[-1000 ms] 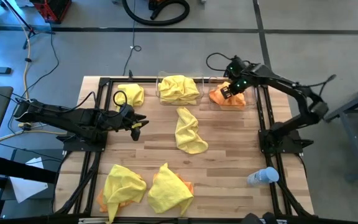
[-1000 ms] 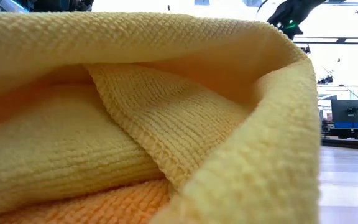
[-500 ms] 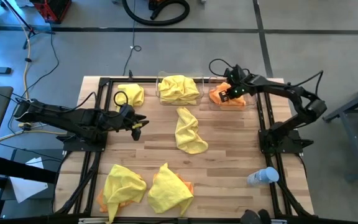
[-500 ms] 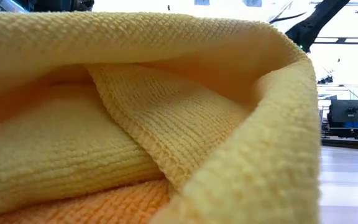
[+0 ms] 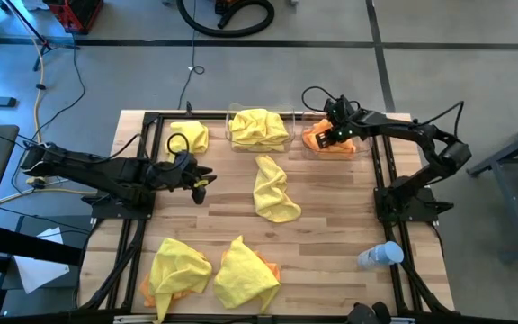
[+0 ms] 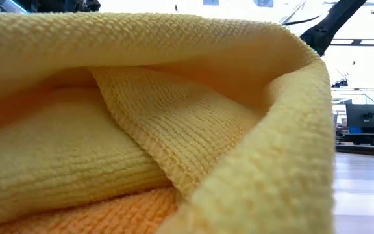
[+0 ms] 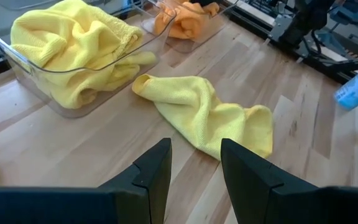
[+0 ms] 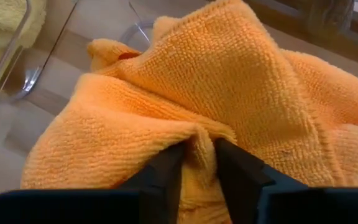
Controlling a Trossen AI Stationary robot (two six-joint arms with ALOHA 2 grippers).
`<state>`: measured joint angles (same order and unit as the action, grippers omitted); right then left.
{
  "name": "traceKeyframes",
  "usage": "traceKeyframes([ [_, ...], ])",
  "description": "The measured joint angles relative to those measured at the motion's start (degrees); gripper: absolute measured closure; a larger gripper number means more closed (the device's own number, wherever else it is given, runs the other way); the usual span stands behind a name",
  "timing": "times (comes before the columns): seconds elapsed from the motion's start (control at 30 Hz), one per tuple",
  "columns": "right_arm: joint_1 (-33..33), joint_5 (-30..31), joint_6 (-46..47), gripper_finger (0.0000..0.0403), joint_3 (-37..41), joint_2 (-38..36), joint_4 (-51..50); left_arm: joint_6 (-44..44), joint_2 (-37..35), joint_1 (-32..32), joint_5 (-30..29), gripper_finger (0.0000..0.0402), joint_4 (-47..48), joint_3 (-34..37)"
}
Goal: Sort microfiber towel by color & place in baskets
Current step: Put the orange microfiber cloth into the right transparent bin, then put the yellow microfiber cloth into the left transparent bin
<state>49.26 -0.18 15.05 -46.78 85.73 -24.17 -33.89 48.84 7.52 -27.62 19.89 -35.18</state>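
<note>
The right gripper point(image 8: 197, 158) is opening to let go of the orange towel point(image 5: 326, 141) inside the right-hand basket point(image 5: 363, 135); the left gripper point(image 7: 194, 168), jaws parted and empty, waits well left of that basket.

No readable text, label, brand, number or sign anywhere.

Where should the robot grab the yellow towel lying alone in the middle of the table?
Probably from above, on the raised crumpled fold at the yellow towel's end nearest the baskets. It lies loose, long and wrinkled on the table, touching nothing, so a bunched ridge gives fingers something to pinch. The left gripper, open and facing it, is nearest.
</note>
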Motion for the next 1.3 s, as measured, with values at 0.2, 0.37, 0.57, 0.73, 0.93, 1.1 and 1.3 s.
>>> traceKeyframes([
  [0.2,0.3,0.5,-0.5,0.0258,-5.9,-4.3,-8.6,0.4,0.4,0.0,0.2,0.0273,0.0,0.0],
  [0.37,-0.1,3.9,2.1,0.0250,-13.1,-11.3,-19.5,6.0,0.4,0.0,2.7,0.0273,0.0,0.0],
  [0.57,-2.6,8.8,8.4,0.0249,-17.5,-21.6,-30.7,9.1,0.5,0.1,2.8,0.0273,0.7,-1.7],
  [0.73,-8.6,8.7,18.6,0.0249,-17.3,-28.9,-38.2,8.7,1.9,1.9,2.8,0.0273,8.9,-6.5],
  [0.93,-22.5,9.5,32.9,0.0249,-11.9,-34.7,-37.5,7.5,8.5,7.6,2.8,0.0273,18.1,-14.2],
  [1.1,-35.1,13.1,42.2,0.0249,-7.3,-35.0,-35.9,-2.1,15.6,13.8,3.9,0.0273,30.1,-21.7],
  [1.3,-44.1,18.1,45.1,0.0249,-5.2,-34.7,-32.5,-15.8,23.3,21.3,12.9,0.0273,43.7,-27.9],
])
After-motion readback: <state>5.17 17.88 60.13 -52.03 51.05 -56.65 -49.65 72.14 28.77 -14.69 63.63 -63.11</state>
